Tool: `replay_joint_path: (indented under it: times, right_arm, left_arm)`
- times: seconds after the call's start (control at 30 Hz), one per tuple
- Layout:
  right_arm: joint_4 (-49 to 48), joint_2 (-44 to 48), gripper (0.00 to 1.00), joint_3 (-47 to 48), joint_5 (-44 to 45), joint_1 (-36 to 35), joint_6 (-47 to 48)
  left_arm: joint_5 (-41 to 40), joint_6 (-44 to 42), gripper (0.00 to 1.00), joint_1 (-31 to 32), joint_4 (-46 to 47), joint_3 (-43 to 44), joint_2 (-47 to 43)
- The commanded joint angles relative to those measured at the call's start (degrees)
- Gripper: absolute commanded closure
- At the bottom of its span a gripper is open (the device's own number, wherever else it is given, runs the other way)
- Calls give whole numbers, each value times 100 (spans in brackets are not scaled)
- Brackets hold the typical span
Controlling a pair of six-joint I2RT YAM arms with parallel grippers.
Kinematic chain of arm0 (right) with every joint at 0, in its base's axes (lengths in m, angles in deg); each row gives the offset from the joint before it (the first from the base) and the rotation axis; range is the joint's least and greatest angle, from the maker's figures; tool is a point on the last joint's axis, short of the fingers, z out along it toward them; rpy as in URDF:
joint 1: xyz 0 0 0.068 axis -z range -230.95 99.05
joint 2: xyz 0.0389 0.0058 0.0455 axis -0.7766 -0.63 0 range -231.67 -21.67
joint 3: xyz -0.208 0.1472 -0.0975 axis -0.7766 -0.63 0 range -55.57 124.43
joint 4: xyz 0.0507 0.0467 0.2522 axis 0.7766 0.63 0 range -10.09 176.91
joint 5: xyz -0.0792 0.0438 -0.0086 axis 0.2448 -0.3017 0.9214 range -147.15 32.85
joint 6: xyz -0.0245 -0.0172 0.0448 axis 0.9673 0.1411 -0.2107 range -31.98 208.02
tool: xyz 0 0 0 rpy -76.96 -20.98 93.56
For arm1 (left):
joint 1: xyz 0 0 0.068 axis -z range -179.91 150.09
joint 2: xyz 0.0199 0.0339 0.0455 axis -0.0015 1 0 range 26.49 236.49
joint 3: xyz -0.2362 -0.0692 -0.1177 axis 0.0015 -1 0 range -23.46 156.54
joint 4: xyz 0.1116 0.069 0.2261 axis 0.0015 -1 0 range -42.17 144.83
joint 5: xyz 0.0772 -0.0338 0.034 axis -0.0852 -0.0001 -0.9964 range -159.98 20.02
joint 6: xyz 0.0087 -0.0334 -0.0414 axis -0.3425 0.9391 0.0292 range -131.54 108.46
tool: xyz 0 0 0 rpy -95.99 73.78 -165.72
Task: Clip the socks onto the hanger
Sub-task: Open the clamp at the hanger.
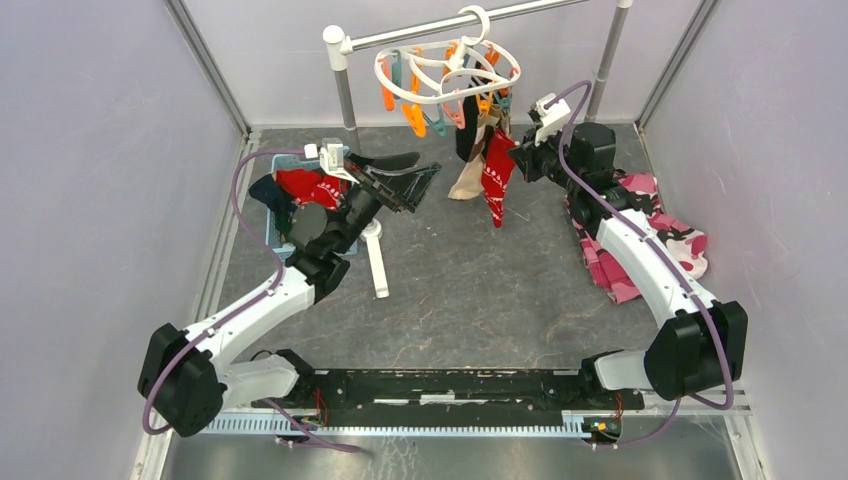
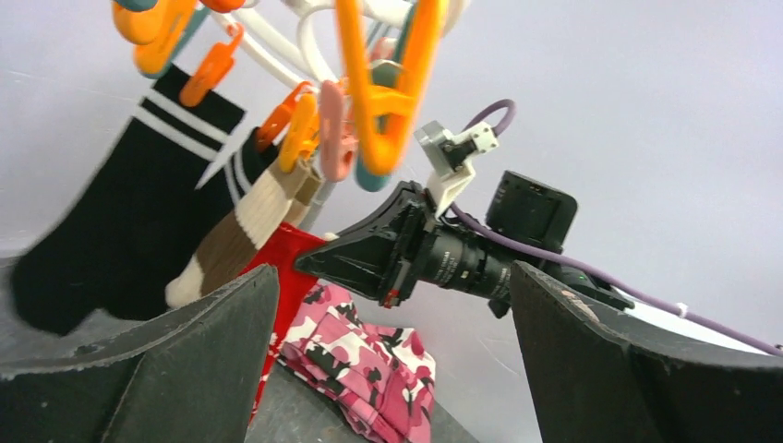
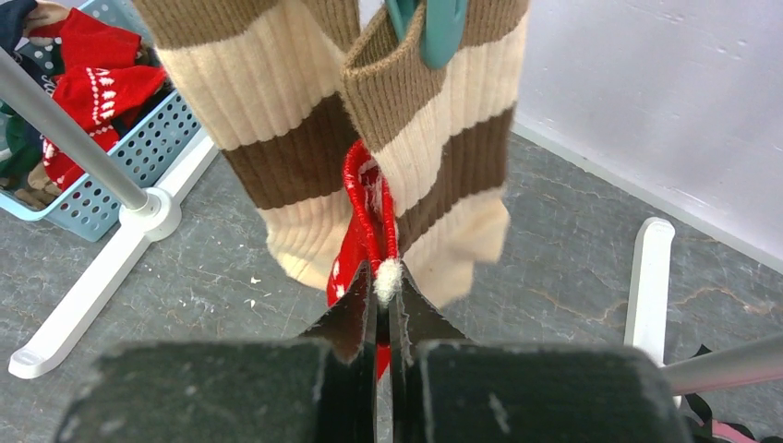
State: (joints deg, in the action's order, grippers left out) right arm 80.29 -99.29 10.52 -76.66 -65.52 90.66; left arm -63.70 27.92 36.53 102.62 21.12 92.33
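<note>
Sock [image 1: 497, 185], red, hangs straight down under the hanger [image 1: 447, 68], right gripper [image 1: 514, 158] clamped on its top. Left gripper [image 1: 425, 182], jaws apart and empty, sits just left.

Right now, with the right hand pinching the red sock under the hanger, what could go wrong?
The right hand grips the red sock only by its cuff edge at the fingertips; it may slip out.
Brown-striped socks crowd the cuff, so clipping could catch them instead.
The hanger hangs from one hook; the open left hand could set it swinging.
</note>
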Motion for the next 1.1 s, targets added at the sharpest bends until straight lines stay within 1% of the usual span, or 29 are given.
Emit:
replay_joint_path:
  times: [0.0,0.13,0.3,0.43,0.57,0.67,0.77,0.9,1.0,1.07]
  right_arm:
    - [-344,51,100,45,-154,15,-93]
    - [-363,-39,100,64,-213,19,-112]
    - [-380,-103,100,87,-238,12,-97]
    - [-377,-152,100,124,-251,21,-104]
    - [-381,-204,100,184,-286,21,-139]
    - [-381,-233,100,203,-316,23,-168]
    - [-381,-228,100,191,-325,20,-171]
    - [-380,-201,100,192,-334,16,-167]
    - [-381,-175,100,176,-342,21,-172]
    - [-381,-157,100,171,-352,19,-176]
  left_arm:
    - [-8,137,2,150,-219,299,-255]
    - [-26,-72,3,152,-546,74,-564]
    - [225,-293,6,152,-707,-109,-874]
    - [210,-258,6,154,-921,21,-933]
    - [118,-28,7,202,-1321,508,-636]
    - [-272,-37,7,362,-1794,1021,-329]
    - [-597,-160,8,629,-1870,1349,-46]
    - [-1290,-674,13,1148,-2005,1755,349]
    - [-1961,-1050,17,1341,-2238,2077,559]
    - [-2392,-1242,17,1406,-2376,2236,680]
